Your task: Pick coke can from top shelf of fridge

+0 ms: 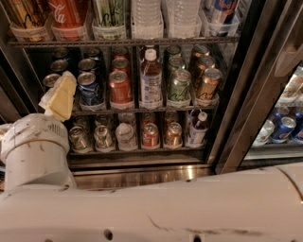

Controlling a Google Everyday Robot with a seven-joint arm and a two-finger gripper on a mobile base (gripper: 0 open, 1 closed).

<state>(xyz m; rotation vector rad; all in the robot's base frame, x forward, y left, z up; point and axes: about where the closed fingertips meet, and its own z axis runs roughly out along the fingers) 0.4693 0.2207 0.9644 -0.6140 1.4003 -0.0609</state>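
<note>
The coke can (70, 14), red with white script, stands on the top shelf (123, 42) of the fridge (236, 99), second row from the left, in a clear tray; its top is cut off by the picture's edge. My gripper (59, 97), with its yellowish tip, sits at the left in front of the middle shelf. It is below the coke can, slightly left of it and well apart. Its white wrist (34, 142) is just beneath it.
The middle rack holds blue cans (90, 87), a red can (120, 87), a bottle (150, 80), a green can (179, 85) and gold-brown cans (207, 85). More cans fill the lower rack (142, 134). My white arm (189, 208) spans the bottom. A dark door frame (255, 71) stands on the right.
</note>
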